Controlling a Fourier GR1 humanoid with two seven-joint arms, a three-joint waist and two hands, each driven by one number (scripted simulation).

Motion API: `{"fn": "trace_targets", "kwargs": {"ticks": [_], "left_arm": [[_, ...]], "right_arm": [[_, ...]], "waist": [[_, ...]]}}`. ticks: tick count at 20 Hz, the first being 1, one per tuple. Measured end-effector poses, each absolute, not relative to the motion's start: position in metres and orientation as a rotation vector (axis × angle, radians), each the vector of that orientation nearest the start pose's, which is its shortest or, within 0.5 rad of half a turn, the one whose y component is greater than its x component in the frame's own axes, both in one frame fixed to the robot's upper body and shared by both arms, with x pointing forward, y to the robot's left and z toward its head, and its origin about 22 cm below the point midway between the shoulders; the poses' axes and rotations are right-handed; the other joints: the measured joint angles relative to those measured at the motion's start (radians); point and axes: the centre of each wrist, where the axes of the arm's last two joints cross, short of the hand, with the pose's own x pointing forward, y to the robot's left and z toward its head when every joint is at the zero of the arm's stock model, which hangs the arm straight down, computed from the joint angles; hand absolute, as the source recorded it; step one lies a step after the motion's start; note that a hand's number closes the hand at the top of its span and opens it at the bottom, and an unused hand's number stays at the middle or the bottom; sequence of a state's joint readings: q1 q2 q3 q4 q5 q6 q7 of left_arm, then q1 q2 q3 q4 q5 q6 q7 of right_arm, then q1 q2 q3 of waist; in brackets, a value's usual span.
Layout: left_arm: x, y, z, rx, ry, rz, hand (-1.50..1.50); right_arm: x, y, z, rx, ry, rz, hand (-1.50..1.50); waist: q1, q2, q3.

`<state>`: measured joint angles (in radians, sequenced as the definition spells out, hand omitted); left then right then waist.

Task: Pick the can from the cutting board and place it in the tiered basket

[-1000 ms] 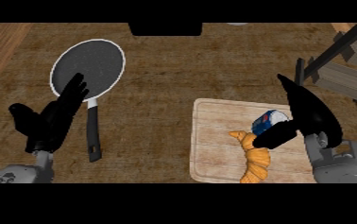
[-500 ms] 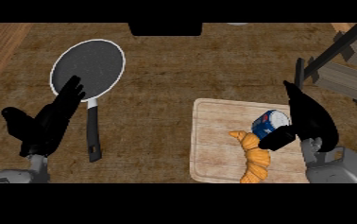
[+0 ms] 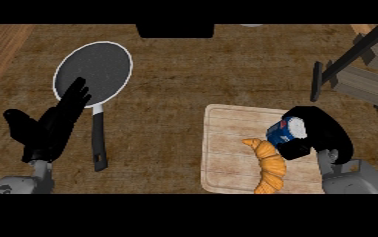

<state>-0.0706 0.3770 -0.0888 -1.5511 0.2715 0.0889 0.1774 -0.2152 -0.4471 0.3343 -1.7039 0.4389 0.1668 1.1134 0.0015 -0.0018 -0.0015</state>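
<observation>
Right hand point(image 3: 325, 130): fingers and thumb curled round the can point(image 3: 283, 131), which sits on the cutting board point(image 3: 225, 148) near its right edge, touching the croissant point(image 3: 267, 170). You have the tiered basket point(image 3: 356, 68) up and right of this hand, at the counter's point(image 3: 192, 71) right edge. Left hand point(image 3: 50, 126) rests open by the pan point(image 3: 92, 71), well apart, so the right hand is nearer.

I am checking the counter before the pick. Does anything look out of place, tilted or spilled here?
Nothing is spilled or damaged. The can looks normal: its blue side and white end both show because of the slanted view, and it stands upright on the cutting board, beside the croissant, with the right hand curled round it.
</observation>
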Motion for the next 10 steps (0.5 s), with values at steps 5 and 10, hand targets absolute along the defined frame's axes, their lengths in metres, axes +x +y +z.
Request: {"fn": "trace_targets", "kwargs": {"ticks": [5, 10], "left_arm": [[0.260, 0.288, 0.036, 0.073, -1.417, -0.093, 0.00], [0.254, 0.299, 0.034, 0.089, -1.413, -0.067, 0.00]], "right_arm": [[0.268, -0.214, 0.078, -0.819, -0.696, 0.782, 1.50], [0.261, -0.288, 0.094, -0.893, -0.681, 0.902, 1.50]], "waist": [[0.002, -0.003, -0.004], [-0.029, -0.005, 0.002]]}}
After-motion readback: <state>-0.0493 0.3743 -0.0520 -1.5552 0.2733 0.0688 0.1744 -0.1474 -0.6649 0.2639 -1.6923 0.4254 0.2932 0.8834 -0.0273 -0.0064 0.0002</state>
